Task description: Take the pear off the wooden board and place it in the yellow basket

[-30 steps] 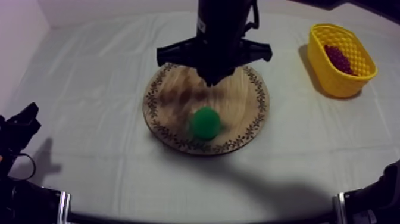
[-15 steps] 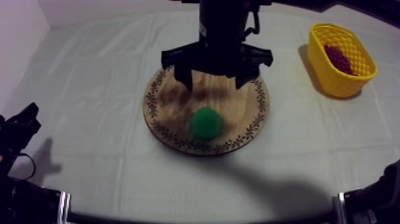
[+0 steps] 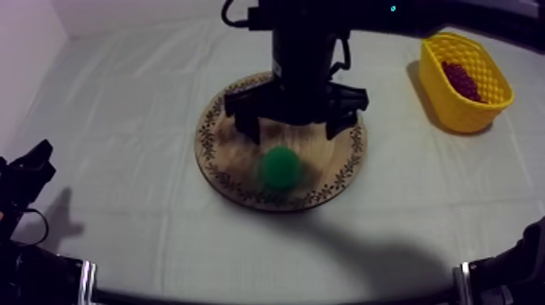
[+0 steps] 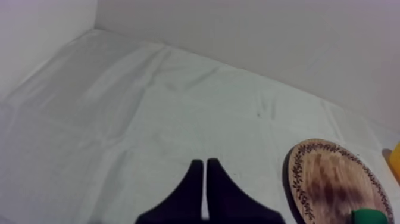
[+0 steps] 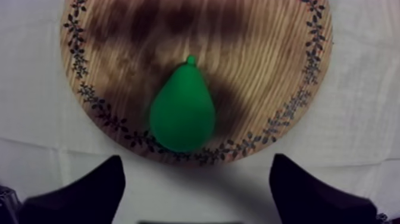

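In the top view the right arm (image 3: 304, 40) hides the far part of the wooden board (image 3: 217, 154) and its rim at the upper middle of the frame, and the top edge cuts the arm off. The pear (image 3: 281, 167) is a blurred green blob; its stalk end cannot be made out. Dark red contents (image 3: 461, 79) in the yellow basket (image 3: 458, 109) at the upper right are too small to tell their kind. A black shape (image 3: 32, 259) at the lower left and another at the lower right are cut by the frame's edges.

From the left wrist, the picture's edge cuts the board, leaving a sliver of the pear. A scrap of yellow (image 4: 393, 161) shows beyond the board, too little to identify. The left claw (image 4: 204, 162) is cut off at its base.

From the right wrist, the board's far rim is cut off. Of the right claw (image 5: 196, 157), just two finger ends show.
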Tool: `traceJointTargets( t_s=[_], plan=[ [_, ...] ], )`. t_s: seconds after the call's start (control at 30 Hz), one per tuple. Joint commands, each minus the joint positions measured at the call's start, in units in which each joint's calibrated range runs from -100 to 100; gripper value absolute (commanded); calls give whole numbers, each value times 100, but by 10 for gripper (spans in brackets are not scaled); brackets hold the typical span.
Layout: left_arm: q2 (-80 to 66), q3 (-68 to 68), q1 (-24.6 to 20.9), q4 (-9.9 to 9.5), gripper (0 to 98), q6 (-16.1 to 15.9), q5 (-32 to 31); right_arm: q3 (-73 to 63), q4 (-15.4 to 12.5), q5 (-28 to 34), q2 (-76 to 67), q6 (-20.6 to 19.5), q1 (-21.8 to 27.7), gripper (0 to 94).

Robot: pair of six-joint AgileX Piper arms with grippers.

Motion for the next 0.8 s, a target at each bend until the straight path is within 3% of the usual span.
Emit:
traceJointTargets(
  t_s=[0.0,0.43,0.77],
  plan=[
    [0,0,1,-2,1,1,-1,137,-35,-222,67,32,3,915],
    [0,0,1,-2,1,1,-1,419,-283,-1270,794,394,-22,880],
    [0,0,1,-2,1,1,-1,265,-386,-1519,1375,530,157,849]
  ],
)
